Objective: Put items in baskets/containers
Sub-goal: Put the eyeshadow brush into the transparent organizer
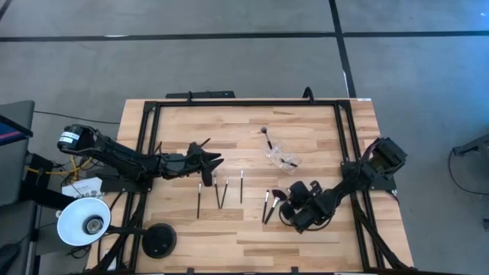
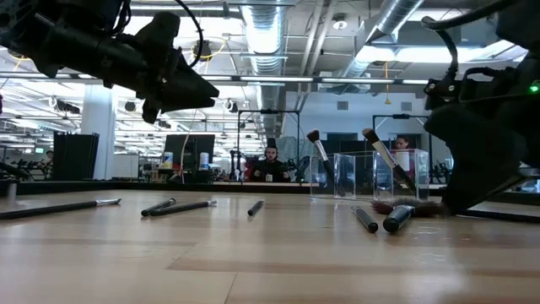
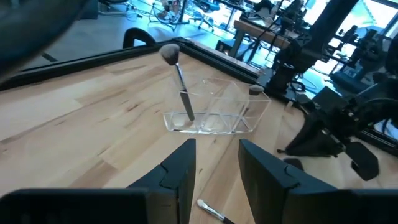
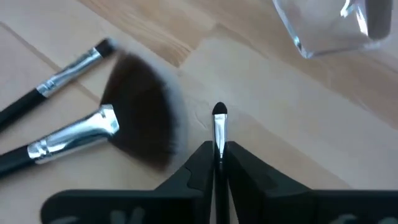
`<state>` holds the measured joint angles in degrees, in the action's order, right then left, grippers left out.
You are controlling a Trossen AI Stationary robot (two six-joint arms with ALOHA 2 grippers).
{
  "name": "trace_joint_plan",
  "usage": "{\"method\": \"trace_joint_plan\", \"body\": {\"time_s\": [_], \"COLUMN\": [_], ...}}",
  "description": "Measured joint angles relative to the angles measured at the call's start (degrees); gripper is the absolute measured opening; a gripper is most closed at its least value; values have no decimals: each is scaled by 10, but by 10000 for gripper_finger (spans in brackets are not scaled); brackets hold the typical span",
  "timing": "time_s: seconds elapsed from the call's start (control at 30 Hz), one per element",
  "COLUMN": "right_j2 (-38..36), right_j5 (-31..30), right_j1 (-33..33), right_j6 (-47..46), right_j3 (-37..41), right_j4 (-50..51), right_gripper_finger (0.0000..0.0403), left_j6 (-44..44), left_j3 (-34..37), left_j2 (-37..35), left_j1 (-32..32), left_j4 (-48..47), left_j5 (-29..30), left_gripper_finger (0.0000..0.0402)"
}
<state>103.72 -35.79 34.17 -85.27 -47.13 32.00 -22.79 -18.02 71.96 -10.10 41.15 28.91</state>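
A clear container (image 1: 283, 157) stands on the table right of centre, with two brushes (image 2: 319, 154) (image 2: 381, 160) leaning inside it. Several slim dark brushes (image 1: 221, 191) lie flat on the wood, and a fan-headed brush (image 4: 140, 134) and another slim one (image 4: 65, 76) lie beside my right gripper. My right gripper (image 4: 219, 150) sits low near the table's front right, shut on a thin brush. My left gripper (image 3: 214, 167) hangs open above the loose brushes at mid-table, pointing toward the container (image 3: 217, 113), touching nothing. My right gripper pinches a slim brush between its two fingers, just behind the silver ferrule (image 4: 219, 134). The fingers lie along the brush. Its small dark tip (image 4: 219, 112) sticks out past the fingertips, close over the wood. The handle shows between the fingers.
A white round lamp shade (image 1: 84, 221) and a black round base (image 1: 159, 241) sit at the near left corner. Black frame rails (image 1: 244, 102) run along the table's far and side edges. People sit at desks in the room beyond (image 2: 270, 162).
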Motion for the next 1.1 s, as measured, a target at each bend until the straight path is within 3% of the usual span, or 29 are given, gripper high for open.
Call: {"method": "trace_joint_plan", "body": {"time_s": [0.3, 0.73, 0.83, 1.1], "right_j2": [30, 29, 22, 19], "right_j5": [-33, -93, -103, -206], "right_j1": [35, 86, 112, 180], "right_j6": [0, -17, -42, -96], "right_j3": [-1, 7, 9, 22], "right_j4": [15, 52, 77, 66], "right_gripper_finger": [70, 197, 202, 180], "left_j6": [-1, -4, -20, -59], "left_j3": [0, 0, 0, 0], "left_j2": [0, 0, 0, 0], "left_j1": [-1, -1, -1, -1], "left_j4": [0, 0, 0, 4], "left_j5": [-15, -15, -15, -8], "left_gripper_finger": [117, 117, 117, 117]}}
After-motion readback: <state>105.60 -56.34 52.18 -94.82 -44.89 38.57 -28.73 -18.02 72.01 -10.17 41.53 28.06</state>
